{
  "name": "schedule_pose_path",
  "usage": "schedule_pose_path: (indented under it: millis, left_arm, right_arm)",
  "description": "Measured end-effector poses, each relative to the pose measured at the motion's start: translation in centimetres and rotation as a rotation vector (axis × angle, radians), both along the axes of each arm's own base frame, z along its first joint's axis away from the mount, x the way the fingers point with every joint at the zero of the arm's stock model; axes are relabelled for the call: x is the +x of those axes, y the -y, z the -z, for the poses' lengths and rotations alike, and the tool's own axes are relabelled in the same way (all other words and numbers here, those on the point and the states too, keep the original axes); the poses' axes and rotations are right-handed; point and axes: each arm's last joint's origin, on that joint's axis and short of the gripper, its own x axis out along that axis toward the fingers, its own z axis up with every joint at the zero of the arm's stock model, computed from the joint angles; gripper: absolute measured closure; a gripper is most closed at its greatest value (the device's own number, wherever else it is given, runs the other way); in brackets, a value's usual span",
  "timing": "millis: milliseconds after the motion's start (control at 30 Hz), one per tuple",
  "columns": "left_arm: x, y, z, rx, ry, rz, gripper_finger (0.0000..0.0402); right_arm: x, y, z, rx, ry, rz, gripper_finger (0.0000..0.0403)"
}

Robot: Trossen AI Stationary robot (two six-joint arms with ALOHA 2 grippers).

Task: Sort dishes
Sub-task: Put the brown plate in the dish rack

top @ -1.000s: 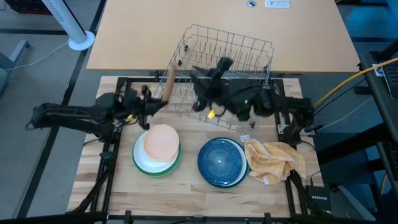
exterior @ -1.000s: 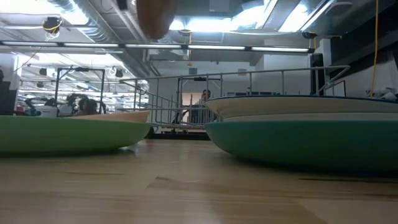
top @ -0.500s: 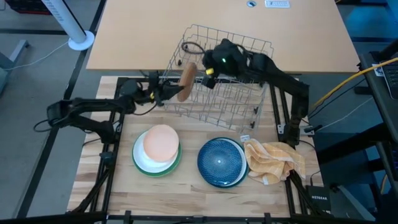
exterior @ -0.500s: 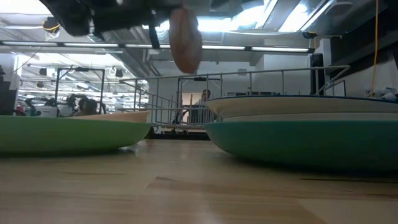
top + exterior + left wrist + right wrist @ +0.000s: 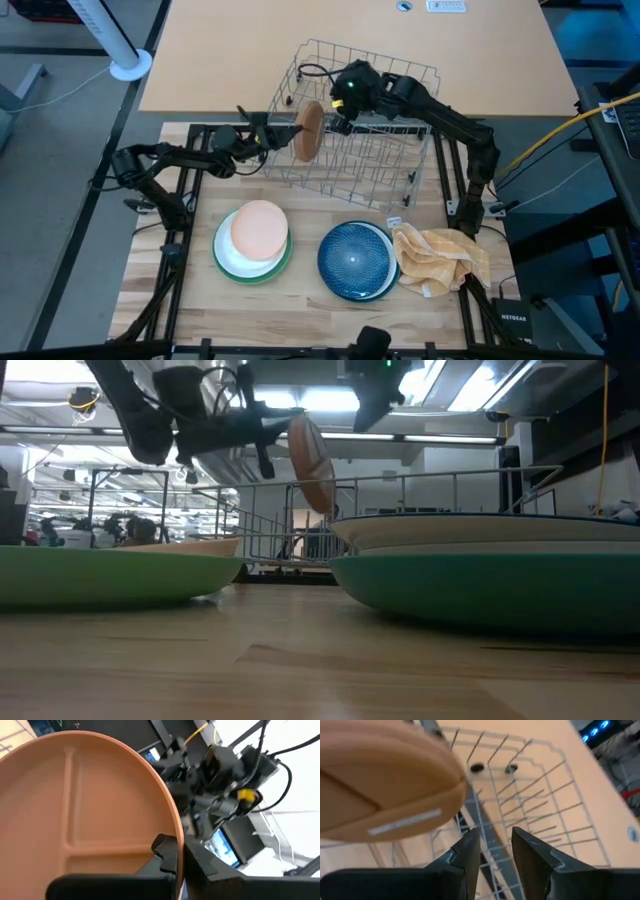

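A small brown divided plate [image 5: 311, 131] stands on edge in the air over the left end of the grey wire rack [image 5: 375, 140]. My left gripper [image 5: 288, 133] is shut on it, reaching in from the table's left; it also shows in the low view [image 5: 272, 432]. My right gripper [image 5: 340, 108] hovers open just beyond the plate over the rack, and its fingers [image 5: 470, 851] stand apart below the plate's underside [image 5: 385, 795], touching nothing. A tan plate on white and green plates [image 5: 254, 238] and a blue plate stack [image 5: 354, 260] rest on the table. My left gripper pinches the brown plate's rim [image 5: 170, 837] between its two fingers, one finger [image 5: 165, 852] on the divided inner face and the other behind the rim. The fingers come level from the table's left. The plate is lifted clear, on edge and slightly tilted [image 5: 312, 460].
A crumpled yellow checked cloth [image 5: 442, 256] lies right of the blue stack. The rack straddles the table's far edge, its upright wires [image 5: 530, 810] below both grippers. The two plate stacks fill the table's near middle. Bare wood shows at the near-left corner [image 5: 170, 310].
My left gripper has carried the brown plate toward the table's right, from beside the rack's left end to over it, the plate staying on edge. My right gripper has gone down and toward the far edge, from the rack's near side to over it beside the plate.
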Motion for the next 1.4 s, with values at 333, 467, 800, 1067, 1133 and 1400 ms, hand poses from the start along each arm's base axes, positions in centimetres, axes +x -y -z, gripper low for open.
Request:
schedule_pose_path:
  millis: [333,467,800,1067,1133,1400]
  left_arm:
    - [-0.2,-1.2,1.0,-0.052,-0.036,-0.04,0.0397]
    - [-0.2,-1.3,1.3,-0.066,-0.064,-0.056,0.0384]
    - [-0.1,-1.8,2.8,-0.182,-0.173,-0.17,0.036]
    - [-0.2,-2.2,3.2,-0.154,-0.229,-0.287,0.0334]
    - [-0.3,-2.2,3.3,-0.154,-0.233,-0.314,0.0325]
    - [-0.9,-3.1,3.3,-0.046,-0.287,-0.44,0.0278]
  right_arm:
    - [0.9,0.4,4.7,0.042,-0.088,-0.001,0.0286]
    - [1.0,0.5,5.8,0.06,-0.093,0.015,0.0286]
    - [1.1,0.3,6.2,0.129,-0.068,-0.016,0.0286]
    - [1.4,0.0,6.3,0.203,-0.03,-0.088,0.0286]
    - [1.4,-0.1,6.3,0.223,-0.02,-0.107,0.0286]
    - [1.4,-0.1,6.3,0.237,-0.014,-0.121,0.0286]
